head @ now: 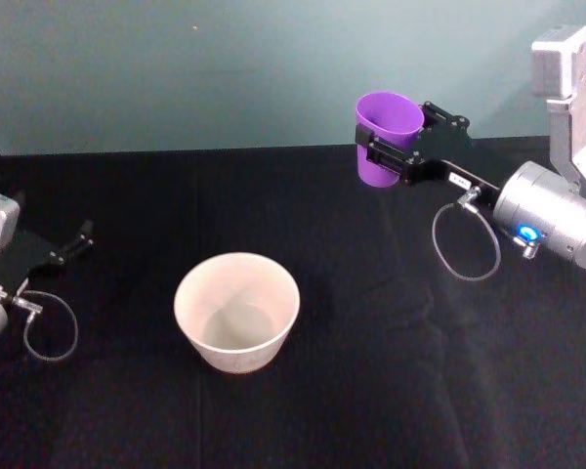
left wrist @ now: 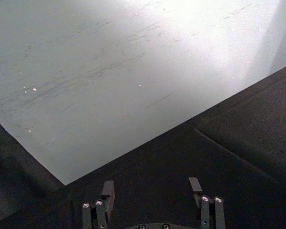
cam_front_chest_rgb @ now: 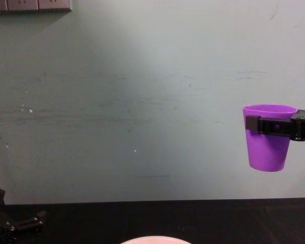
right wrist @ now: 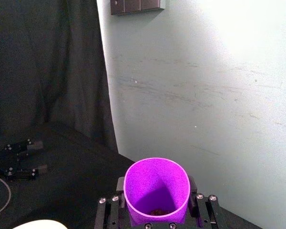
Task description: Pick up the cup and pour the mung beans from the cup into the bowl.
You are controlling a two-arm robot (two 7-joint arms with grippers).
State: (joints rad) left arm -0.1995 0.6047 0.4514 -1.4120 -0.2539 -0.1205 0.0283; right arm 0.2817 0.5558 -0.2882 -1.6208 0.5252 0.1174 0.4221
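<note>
One cup [head: 386, 132], upright, clamped in right hand [head: 400, 135], well apart from bowl [head: 236, 257]. Left hand [head: 70, 246] wide, parked. Carrying step, I judge; next: over bowl, tip.

Black table [head: 391, 391], pale wall [head: 225, 68]

No legible txt; small white label [head: 459, 180] by right gripper [head: 393, 137] too tiny to read.
</note>
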